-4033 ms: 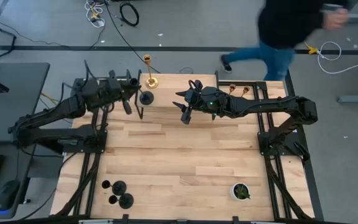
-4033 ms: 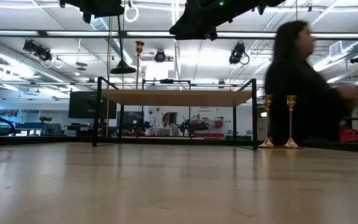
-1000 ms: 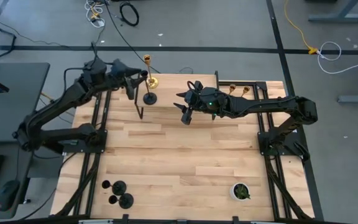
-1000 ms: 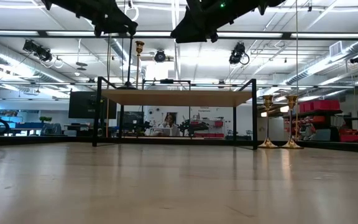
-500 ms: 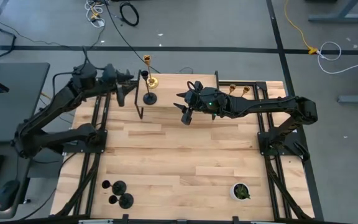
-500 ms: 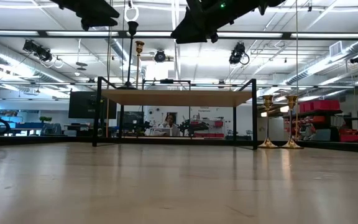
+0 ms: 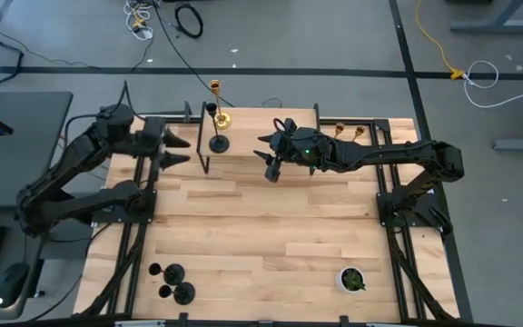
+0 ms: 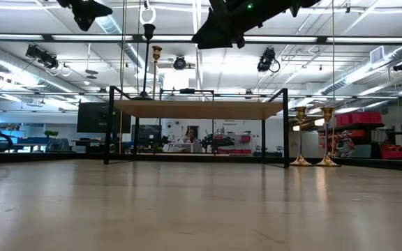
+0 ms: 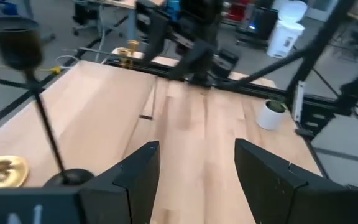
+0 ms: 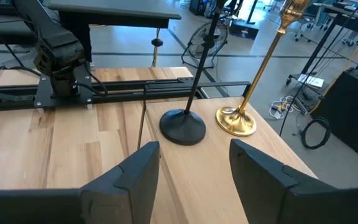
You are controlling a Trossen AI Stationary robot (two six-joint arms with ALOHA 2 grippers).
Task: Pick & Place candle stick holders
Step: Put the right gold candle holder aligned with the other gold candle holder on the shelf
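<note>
Now left gripper (image 7: 176,150) open, empty, upper left, beside matte black slim-stemmed candle holder (image 7: 217,142). Right gripper (image 7: 268,156) upper centre, open, empty.

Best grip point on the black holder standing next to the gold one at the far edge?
The thin stem, above the round base. The black holder stands upright, so jaws should come level from the table's middle, closing across the stem; the gold holder crowds one side. The right gripper hangs open nearby.

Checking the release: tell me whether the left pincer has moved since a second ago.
Yes. In the high view the left pincer has pulled back leftward, away from the black candle stick holder, which stands alone.
</note>
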